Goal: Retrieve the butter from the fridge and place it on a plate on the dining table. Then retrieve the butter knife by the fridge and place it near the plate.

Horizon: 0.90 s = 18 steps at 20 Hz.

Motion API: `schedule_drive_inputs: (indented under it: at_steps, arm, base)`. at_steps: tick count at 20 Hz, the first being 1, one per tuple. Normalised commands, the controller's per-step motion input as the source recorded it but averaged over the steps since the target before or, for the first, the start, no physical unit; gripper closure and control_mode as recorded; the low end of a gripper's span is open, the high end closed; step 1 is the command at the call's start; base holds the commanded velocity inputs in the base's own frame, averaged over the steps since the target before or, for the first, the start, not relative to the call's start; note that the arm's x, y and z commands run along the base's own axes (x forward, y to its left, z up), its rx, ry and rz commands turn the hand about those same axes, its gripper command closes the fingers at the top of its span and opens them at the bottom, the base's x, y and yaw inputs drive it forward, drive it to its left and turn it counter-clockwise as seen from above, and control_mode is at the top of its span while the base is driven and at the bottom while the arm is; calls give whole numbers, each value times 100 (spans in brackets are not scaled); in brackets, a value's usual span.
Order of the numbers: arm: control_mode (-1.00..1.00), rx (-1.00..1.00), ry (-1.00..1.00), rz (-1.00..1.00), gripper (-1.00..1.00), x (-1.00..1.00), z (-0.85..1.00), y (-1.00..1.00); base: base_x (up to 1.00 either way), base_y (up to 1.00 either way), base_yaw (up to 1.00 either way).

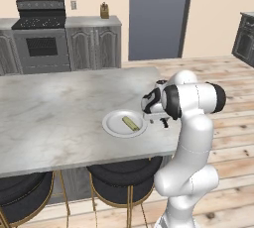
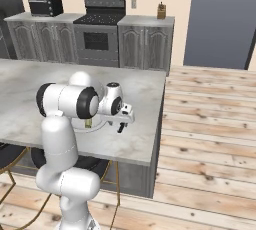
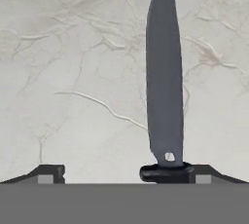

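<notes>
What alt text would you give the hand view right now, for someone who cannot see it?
A slim dark butter knife with a greyish blade lies on the grey-white marbled dining table, blade pointing up the picture, its black handle end beside one finger of the open claw. The other finger stands well apart.

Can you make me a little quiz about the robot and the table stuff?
1. True or false: the butter lies on the plate.
2. In the hand view, the butter knife lies on: A) the wooden floor, B) the marbled dining table, C) the stove.
3. Fill in: the claw stands ____, its fingertips spread far apart with the knife's handle by one of them.

Key: 1 true; 2 B; 3 open.
</notes>
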Motion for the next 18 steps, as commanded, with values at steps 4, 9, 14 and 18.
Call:
schedule_drive_inputs:
  at_steps: [4,9,14,18]
  arm:
    - [-100,0,0,0,-100,0,20,-1]
    - [-100,-2,0,-3,-100,0,40,0]
    - [-100,0,0,-14,-100,-4,5,10]
    - [-100,0,3,-8,-100,-16,62,2]
  base:
    - [0,0,0]
    - [0,0,0]
    - [0,0,0]
    - [0,0,0]
